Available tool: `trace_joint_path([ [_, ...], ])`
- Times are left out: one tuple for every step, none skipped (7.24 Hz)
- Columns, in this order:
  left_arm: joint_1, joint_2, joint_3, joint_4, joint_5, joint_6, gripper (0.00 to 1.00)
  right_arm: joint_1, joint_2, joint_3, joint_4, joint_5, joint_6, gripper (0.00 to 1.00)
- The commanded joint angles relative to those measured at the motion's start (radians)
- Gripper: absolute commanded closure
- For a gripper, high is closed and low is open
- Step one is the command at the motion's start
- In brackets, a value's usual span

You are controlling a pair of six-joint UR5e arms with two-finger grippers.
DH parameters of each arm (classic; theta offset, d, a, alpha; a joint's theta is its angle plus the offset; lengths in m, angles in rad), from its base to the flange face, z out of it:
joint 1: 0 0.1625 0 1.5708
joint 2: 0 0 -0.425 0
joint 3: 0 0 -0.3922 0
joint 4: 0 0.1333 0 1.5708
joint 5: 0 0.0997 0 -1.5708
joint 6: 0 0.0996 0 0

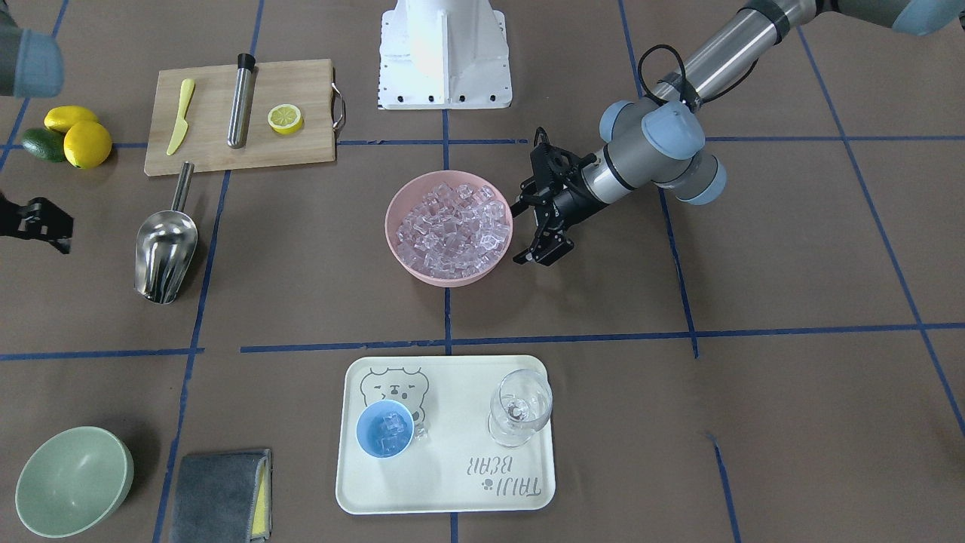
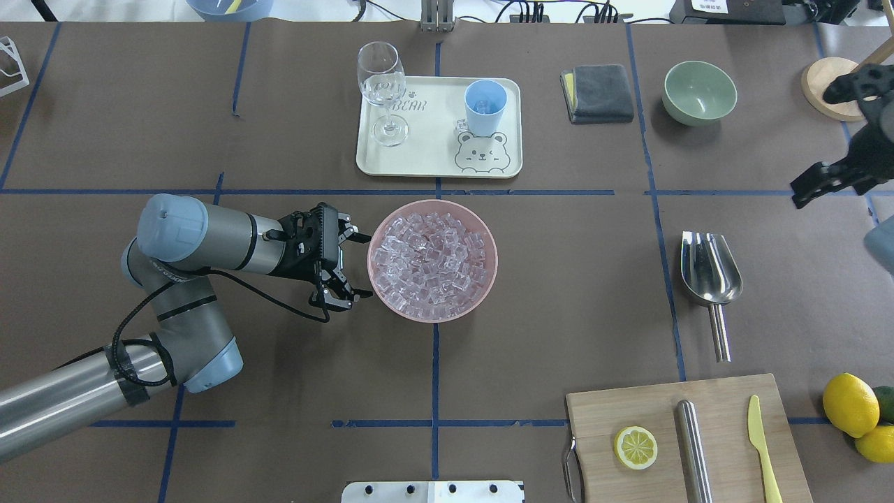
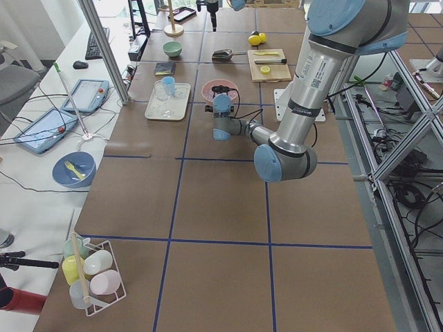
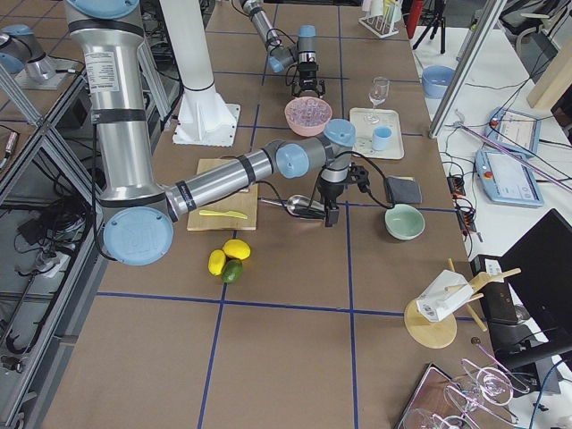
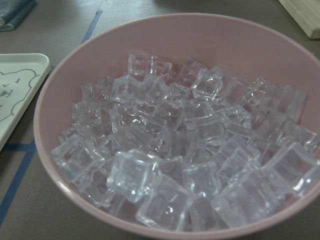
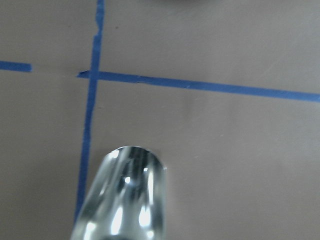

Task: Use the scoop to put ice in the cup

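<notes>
Ice [image 1: 452, 226] in the bowl [image 1: 452, 280] and cup [image 1: 366, 426], scoop [image 1: 166, 253] lying loose.
My left gripper [image 1: 519, 232] is spread wide beside the bowl; my right gripper is open too.

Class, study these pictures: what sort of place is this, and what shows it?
Probably a robotics lab, not a kitchen: robot arms stand at a table gridded with blue tape, with tablets and cables alongside.
</notes>
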Motion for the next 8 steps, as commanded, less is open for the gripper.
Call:
trace_joint_path([
  [-0.017,0.004,-0.004,0.000,-0.009,0.004,0.00,0.239,-0.040,-0.148,0.004,0.011,-0.397,0.00],
  [-0.026,0.006,-0.004,0.000,-0.009,0.005,0.00,0.334,-0.077,-0.185,0.004,0.056,-0.514,0.00],
  [-0.032,0.027,-0.010,0.002,-0.010,0.005,0.00,0.415,-0.145,-0.179,0.005,0.127,-0.550,0.00],
  [-0.050,0.030,-0.016,0.015,-0.018,0.004,0.00,0.475,-0.170,-0.149,-0.001,0.149,-0.551,0.00],
  [-0.096,0.032,-0.018,0.034,-0.079,-0.005,0.00,0.474,-0.187,-0.123,-0.004,0.146,-0.526,0.00],
  [-0.185,0.032,-0.033,0.111,-0.201,-0.008,0.00,0.473,-0.186,-0.121,-0.003,0.153,-0.493,0.00],
  [-0.268,0.033,-0.094,0.252,-0.229,-0.009,0.00,0.470,-0.186,-0.113,-0.004,0.156,-0.488,0.00],
  [-0.338,0.058,-0.165,0.414,-0.222,-0.007,0.00,0.458,-0.184,-0.103,-0.003,0.156,-0.466,0.00],
])
